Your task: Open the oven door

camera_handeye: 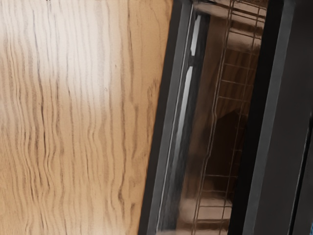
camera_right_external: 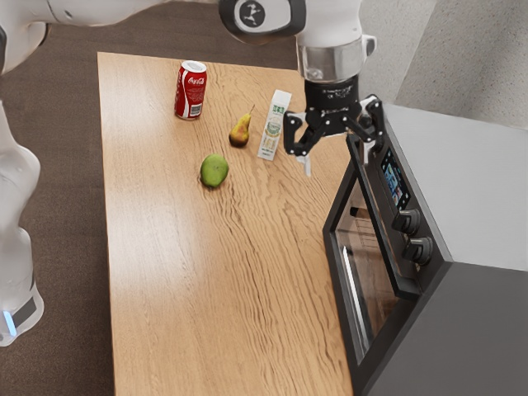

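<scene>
The gripper (camera_right_external: 337, 154) is open at the far end of the oven (camera_right_external: 487, 190), its fingers wide apart. One finger overlaps the far end of the door's dark handle bar (camera_right_external: 384, 227); I cannot tell whether they touch. The other finger is over the table side. The oven door (camera_right_external: 357, 285) has a dark frame and a brown see-through window, and it looks closed. In the wrist view, the door's window (camera_handeye: 220, 117) shows wire racks behind it, beside a bright metallic strip (camera_handeye: 185, 93).
On the wooden table (camera_right_external: 181, 280) stand a red cola can (camera_right_external: 190, 91), a pear (camera_right_external: 240, 132), a white carton (camera_right_external: 274, 128) and a green mango (camera_right_external: 214, 171), all on the exterior view's left of the gripper. Two knobs (camera_right_external: 418, 249) stick out above the handle.
</scene>
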`<state>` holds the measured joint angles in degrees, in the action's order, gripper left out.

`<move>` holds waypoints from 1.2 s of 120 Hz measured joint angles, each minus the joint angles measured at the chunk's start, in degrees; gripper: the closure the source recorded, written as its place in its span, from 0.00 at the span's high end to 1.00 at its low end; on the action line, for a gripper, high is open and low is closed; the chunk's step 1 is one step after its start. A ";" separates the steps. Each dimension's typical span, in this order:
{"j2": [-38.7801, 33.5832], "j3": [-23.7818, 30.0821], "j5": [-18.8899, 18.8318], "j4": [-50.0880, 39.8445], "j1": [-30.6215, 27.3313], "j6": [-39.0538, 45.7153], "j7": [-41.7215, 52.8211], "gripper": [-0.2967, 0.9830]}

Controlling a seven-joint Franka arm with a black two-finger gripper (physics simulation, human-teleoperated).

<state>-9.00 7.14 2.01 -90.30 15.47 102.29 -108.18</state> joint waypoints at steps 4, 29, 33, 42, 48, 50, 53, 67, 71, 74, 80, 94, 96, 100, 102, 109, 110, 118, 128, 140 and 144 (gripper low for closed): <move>0.00 0.00 -0.02 -0.31 -0.65 0.80 -0.10 0.77; 1.16 0.05 -0.07 -1.36 -2.49 4.80 0.30 0.77; 1.06 0.04 -0.07 -1.62 -2.48 5.28 0.40 0.77; 1.17 -0.01 -0.05 -1.84 -3.26 6.12 0.75 0.77; 1.29 -0.02 -0.01 -2.19 -3.64 6.57 0.99 0.77; 1.31 -0.02 0.03 -2.48 -3.69 6.72 1.06 0.77; 1.34 -0.02 0.09 -3.03 -3.71 6.95 1.16 0.77; 1.08 -0.03 0.42 -4.96 -3.69 7.84 1.59 0.77; 1.13 -0.03 0.49 -5.29 -3.68 8.04 1.70 0.77; 1.16 -0.03 0.55 -5.55 -3.68 8.17 1.78 0.77; 1.23 -0.03 0.63 -5.85 -3.72 8.38 1.92 0.77; 1.67 -0.03 0.53 -6.04 -4.34 8.72 2.42 0.77; 1.80 -0.03 0.46 -6.04 -4.44 8.76 2.53 0.77; 2.13 -0.03 0.36 -6.01 -4.55 8.85 2.74 0.77; 2.29 -0.03 0.31 -5.99 -4.57 8.91 2.84 0.77; 2.91 -0.03 0.17 -5.89 -4.57 9.27 3.17 0.77; 2.99 -0.03 0.16 -5.87 -4.57 9.35 3.22 0.77; 3.39 -0.03 0.08 -5.81 -4.50 9.89 3.59 0.77; 3.63 -0.03 0.15 -5.98 -4.52 10.38 3.98 0.77; 3.59 -0.34 0.46 -7.30 -4.40 10.87 4.39 0.77; 3.59 -0.41 0.56 -7.72 -4.53 11.02 4.51 0.77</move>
<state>-5.41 6.74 2.56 -98.02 10.94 113.31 -103.67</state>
